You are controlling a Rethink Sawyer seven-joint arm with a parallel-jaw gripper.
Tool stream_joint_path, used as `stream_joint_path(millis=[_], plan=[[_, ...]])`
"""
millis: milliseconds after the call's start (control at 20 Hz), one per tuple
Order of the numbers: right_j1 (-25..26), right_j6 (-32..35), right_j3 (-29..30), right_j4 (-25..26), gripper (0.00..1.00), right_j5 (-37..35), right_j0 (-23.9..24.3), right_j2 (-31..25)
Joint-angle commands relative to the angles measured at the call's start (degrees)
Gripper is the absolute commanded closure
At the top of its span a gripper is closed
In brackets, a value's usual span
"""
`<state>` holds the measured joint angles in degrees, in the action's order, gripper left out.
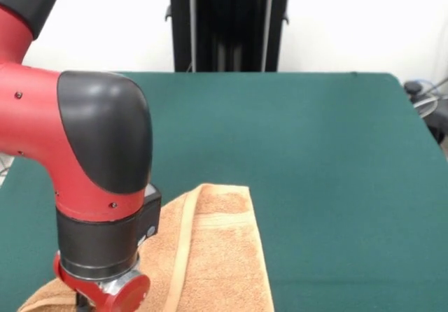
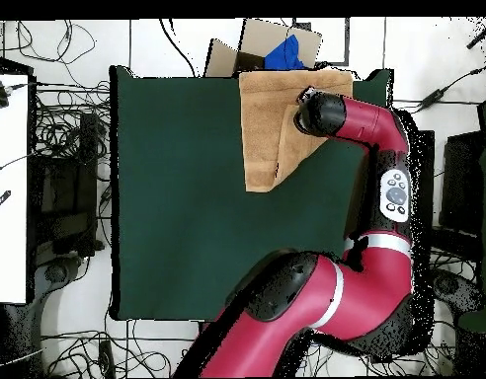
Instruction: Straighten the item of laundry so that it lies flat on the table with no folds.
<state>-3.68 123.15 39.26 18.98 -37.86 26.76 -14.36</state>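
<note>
The orange-tan towel (image 1: pixel 220 256) lies at the near edge of the dark green table (image 1: pixel 315 151), left of middle. It is folded: a flap with a border band lies doubled over its left part. In the overhead view the towel (image 2: pixel 267 128) sits at the table's (image 2: pixel 168 197) top edge, with its right part folded along a slanted edge. The arm's wrist (image 1: pixel 105 277) hangs right over the towel's folded side and also shows in the overhead view (image 2: pixel 318 113). Only the top of my gripper (image 1: pixel 85 303) shows at the bottom edge. It does not hold the towel.
The arm's red links (image 2: pixel 385 178) run along the table's right side in the overhead view. A cardboard box (image 2: pixel 277 44) with a blue thing stands just beyond the table's top edge. A white desk (image 2: pixel 10 178) and cables lie at the left. The black pedestal (image 1: pixel 227 22) stands behind the table.
</note>
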Motion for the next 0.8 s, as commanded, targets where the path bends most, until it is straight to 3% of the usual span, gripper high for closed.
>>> stream_joint_path(millis=[50, 800], plan=[[3.59, 15.52, 17.88, -5.71, 0.00, -3.35, -2.24, 1.22], [2.73, 16.65, 20.13, -13.10, 0.00, -2.98, -5.55, 7.10]])
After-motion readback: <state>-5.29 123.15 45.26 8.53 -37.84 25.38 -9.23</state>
